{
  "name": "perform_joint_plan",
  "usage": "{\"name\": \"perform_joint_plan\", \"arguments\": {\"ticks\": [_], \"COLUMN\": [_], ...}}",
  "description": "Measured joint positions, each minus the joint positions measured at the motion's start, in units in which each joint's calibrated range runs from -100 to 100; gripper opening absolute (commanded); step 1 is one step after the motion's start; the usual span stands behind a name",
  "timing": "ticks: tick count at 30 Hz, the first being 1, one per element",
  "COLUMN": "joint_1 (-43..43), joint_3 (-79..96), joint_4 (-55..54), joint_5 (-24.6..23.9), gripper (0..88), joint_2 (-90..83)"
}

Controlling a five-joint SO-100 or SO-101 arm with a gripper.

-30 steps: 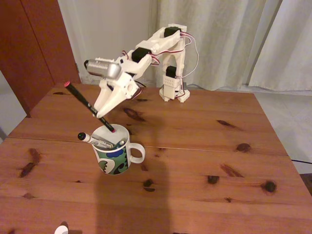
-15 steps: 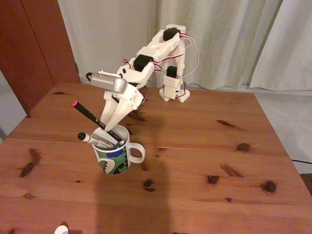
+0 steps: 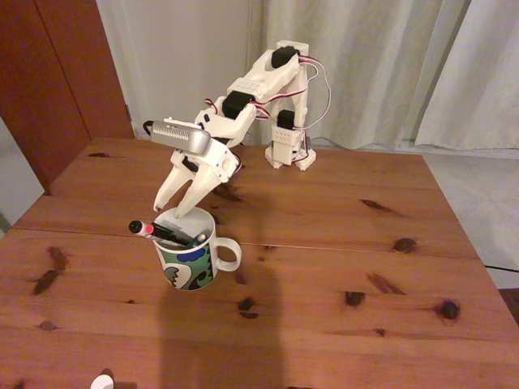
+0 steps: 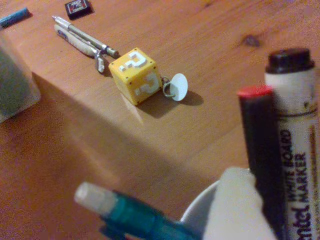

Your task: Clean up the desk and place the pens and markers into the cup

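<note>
End effector [image 3: 176,209] hangs just above the cup [image 3: 191,258], fingers spread apart, gripping nothing. Cup sits on the table [image 3: 324,243]. Inside it lean the black pen [image 4: 262,160], the white-bodied marker [image 4: 292,150] and the teal pen [image 4: 135,215]. A yellow cube [image 4: 136,75] lies nearby.

Beyond my fingers lies a yellow question-mark cube [image 4: 136,75] with a white disc [image 4: 178,86] clipped on. Behind it, two pens [image 4: 82,40] and perhaps a small dark card [image 4: 78,7].
</note>
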Motion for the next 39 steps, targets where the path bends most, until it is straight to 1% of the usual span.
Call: {"name": "perform_joint_plan", "arguments": {"ticks": [2, 5, 6, 7, 10, 18, 21, 24, 27, 33, 36, 39], "joint_1": [-0.3, -1.7, -2.1, -2.6, -4.4, -11.6, -14.3, -17.3, -19.1, -22.7, -23.3, -23.4], "joint_3": [0.9, 4.5, 6.3, 8.2, 14.8, 33.6, 41.0, 49.2, 57.2, 70.1, 75.3, 78.0], "joint_4": [0.0, 0.0, 0.0, 0.2, 4.7, 31.1, 37.9, 40.3, 40.4, 40.4, 40.3, 41.5], "joint_5": [0.0, 0.0, -0.1, -0.2, -0.2, -0.2, -0.2, -0.2, -0.2, 0.1, 2.9, 8.0], "gripper": [14.4, 0.5, 0.0, 1.4, 0.9, 0.9, 0.9, 0.8, 0.8, 0.9, 0.9, 0.9], "joint_2": [-0.2, -2.7, -4.7, -7.3, -16.4, -44.6, -53.6, -60.8, -66.2, -72.1, -75.2, -77.3]}}
